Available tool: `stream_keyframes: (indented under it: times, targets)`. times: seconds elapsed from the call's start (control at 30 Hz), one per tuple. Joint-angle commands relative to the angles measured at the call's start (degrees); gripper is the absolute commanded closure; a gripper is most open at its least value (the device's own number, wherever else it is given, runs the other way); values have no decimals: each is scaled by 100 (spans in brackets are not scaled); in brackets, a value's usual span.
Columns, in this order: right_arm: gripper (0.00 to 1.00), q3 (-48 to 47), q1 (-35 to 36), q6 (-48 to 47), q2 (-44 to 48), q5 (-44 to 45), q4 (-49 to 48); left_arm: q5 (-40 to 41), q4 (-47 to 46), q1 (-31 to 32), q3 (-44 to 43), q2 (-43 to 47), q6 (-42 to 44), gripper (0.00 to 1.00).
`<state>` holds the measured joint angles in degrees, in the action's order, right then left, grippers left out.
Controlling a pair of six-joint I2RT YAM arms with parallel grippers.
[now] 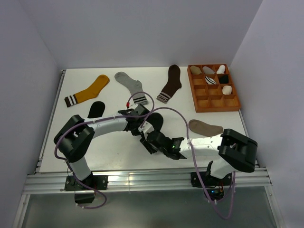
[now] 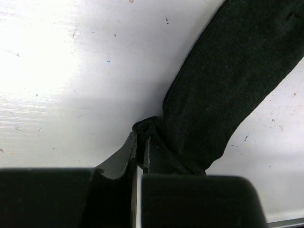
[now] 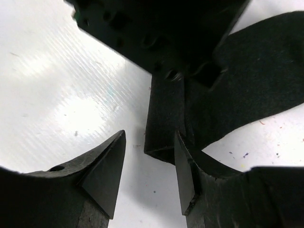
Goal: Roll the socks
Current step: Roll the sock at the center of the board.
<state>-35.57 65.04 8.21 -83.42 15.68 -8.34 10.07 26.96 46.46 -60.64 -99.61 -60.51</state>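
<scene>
Our left fingers [image 2: 148,154] pinch one end of the black sock [image 2: 228,85], which lies mid tabletop [image 1: 109,152]. Our right fingers [image 3: 107,166] stand wide beside that pinch. We judge the roll is starting; next, the right must take the end and turn it.

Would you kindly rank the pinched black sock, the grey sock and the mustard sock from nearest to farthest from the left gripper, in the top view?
1. black sock: pinched in the left gripper.
2. grey sock: just behind it.
3. mustard sock: far back left.
</scene>
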Motion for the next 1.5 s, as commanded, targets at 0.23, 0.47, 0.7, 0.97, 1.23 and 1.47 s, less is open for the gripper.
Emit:
stream_keyframes:
  times: [0.23,0.47,0.7,0.97,1.23,1.47]
  targets:
    - [49,-283,97,-223,-772,471,-353,-75,231,-75,9,-85,294,100]
    - [59,-538,115,-179,-1211,488,-28,-119,161,-145,87,38,312,98]
    - [100,-723,106,-39,-1195,164,315,-66,46,-330,342,468,215,73]
    - [100,-1215,-280,234,-1001,-1400,1062,338,2,-760,851,1479,-241,34]
    - [100,-1654,-1097,646,-1054,-3421,1431,611,-147,-1156,1572,2708,-734,29]
    - [100,-1558,-2011,1419,-1379,-5284,852,163,-665,-1026,2301,3290,-901,31]
